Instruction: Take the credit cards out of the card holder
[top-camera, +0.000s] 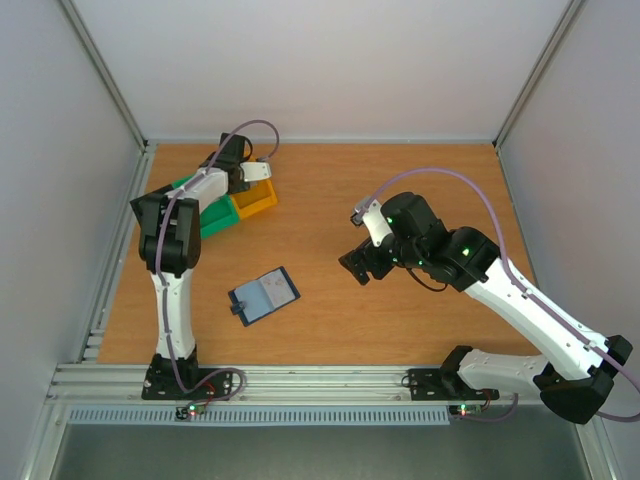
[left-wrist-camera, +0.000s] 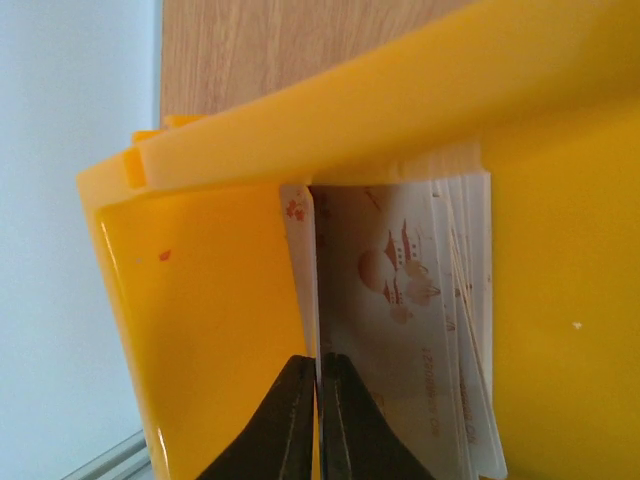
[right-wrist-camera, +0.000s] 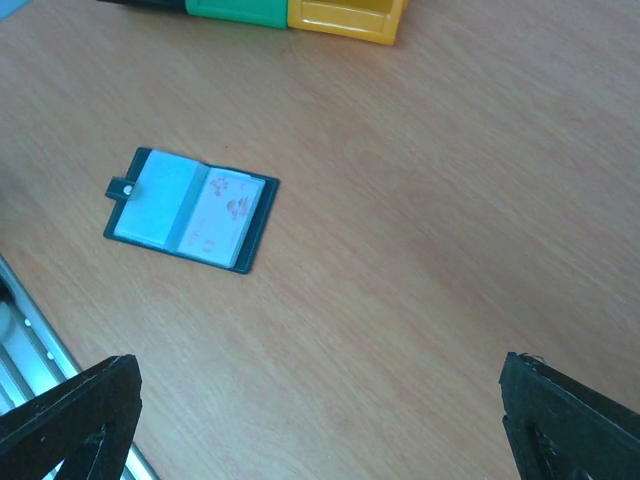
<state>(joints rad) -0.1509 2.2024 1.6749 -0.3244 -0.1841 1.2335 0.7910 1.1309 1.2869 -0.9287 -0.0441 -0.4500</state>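
Observation:
The card holder (top-camera: 264, 295) lies open on the table left of centre; in the right wrist view (right-wrist-camera: 190, 209) a pale card with reddish marks (right-wrist-camera: 224, 216) sits in its right pocket. My left gripper (left-wrist-camera: 319, 385) is over the yellow bin (top-camera: 256, 198), shut on a thin pale card (left-wrist-camera: 301, 270) held upright inside the bin (left-wrist-camera: 200, 330). Several pale cards with reddish marks (left-wrist-camera: 420, 320) stand beside it in the bin. My right gripper (top-camera: 358, 266) hovers open and empty above the table, right of the holder.
A green bin (top-camera: 215, 215) sits next to the yellow one at the back left; both show in the right wrist view (right-wrist-camera: 300, 15). Aluminium rails (top-camera: 300, 385) run along the near edge. Grey walls enclose the table.

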